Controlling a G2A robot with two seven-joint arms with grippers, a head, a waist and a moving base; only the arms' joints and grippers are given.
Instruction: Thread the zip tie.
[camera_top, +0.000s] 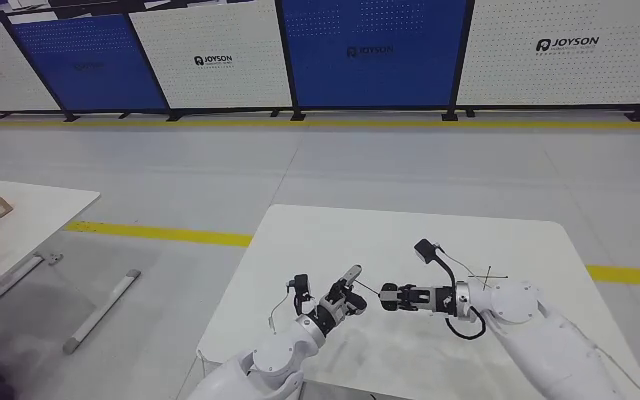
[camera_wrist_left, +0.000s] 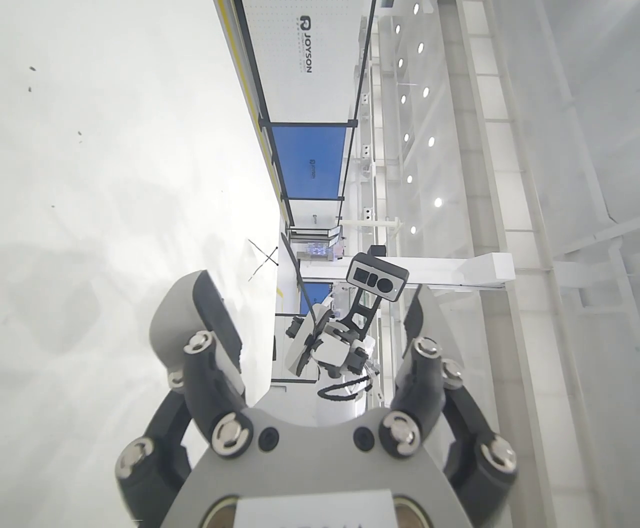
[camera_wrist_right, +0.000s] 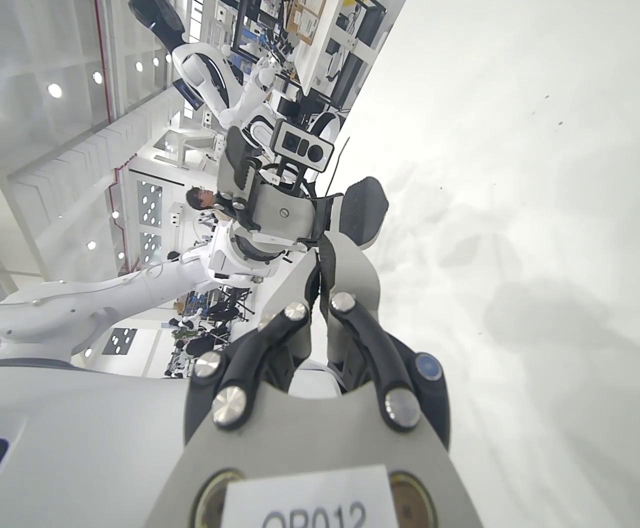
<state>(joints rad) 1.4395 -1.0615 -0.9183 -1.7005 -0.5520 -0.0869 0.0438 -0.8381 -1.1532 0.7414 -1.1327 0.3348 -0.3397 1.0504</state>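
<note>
Over on the left of the top view, low in the frame, the left gripper (camera_top: 355, 287) hangs just above the white table (camera_top: 400, 230) with its fingers spread. Its own wrist camera makes that plain: two dark pads stand wide apart with nothing between them but the scene beyond. Moving right, there is the zip tie (camera_top: 368, 289). From above it is a faint thin line bridging the small gap between the two grippers at lower centre. The left wrist view draws it far better, a slim black strip (camera_wrist_left: 298, 275) curving up the middle of the frame from the far gripper. Next along, the right gripper (camera_top: 384, 296) points straight at its partner, nose to nose. From the top the state of its fingers is hard to read, but the right wrist view settles it: they are pressed together at centre frame, pinching the tie's dark band. Farther right in the top view, two spare ties (camera_top: 487, 277) lie crossed on the table, beside the right arm and well apart from both grippers.
</note>
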